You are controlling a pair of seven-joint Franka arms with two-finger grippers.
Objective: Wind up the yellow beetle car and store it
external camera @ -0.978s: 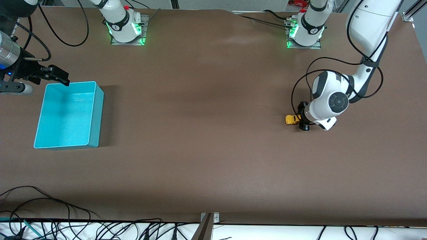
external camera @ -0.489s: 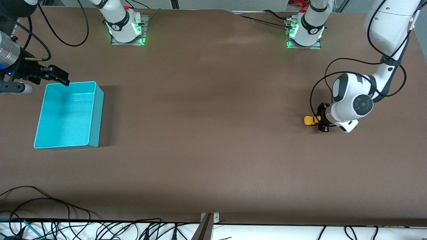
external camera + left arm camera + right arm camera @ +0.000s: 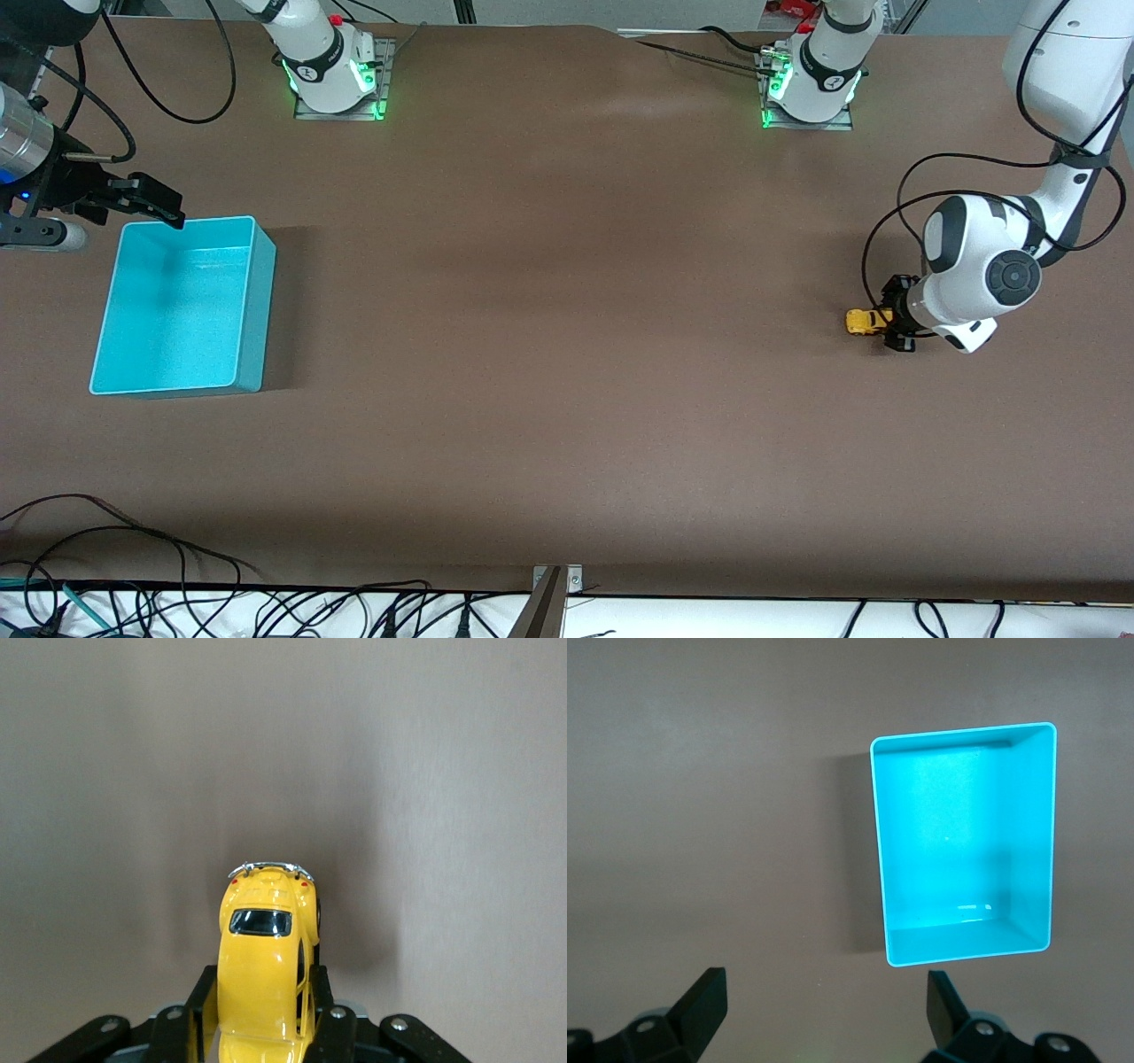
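The yellow beetle car (image 3: 866,321) is on the brown table at the left arm's end. My left gripper (image 3: 893,324) is shut on its sides, low at the table; the left wrist view shows the car (image 3: 263,970) between the two black fingers (image 3: 197,1005), its chrome bumper pointing away from the hand. The turquoise bin (image 3: 182,306) stands empty at the right arm's end and also shows in the right wrist view (image 3: 966,842). My right gripper (image 3: 146,204) waits open and empty over the table, at the bin's corner farthest from the front camera.
The two arm bases (image 3: 332,66) stand along the table edge farthest from the front camera. Loose cables (image 3: 177,602) lie off the table edge nearest the front camera. Black cables loop round the left arm (image 3: 974,266).
My left gripper has dragged the yellow car along the table toward the left arm's end, away from the bin. The right arm has not moved.
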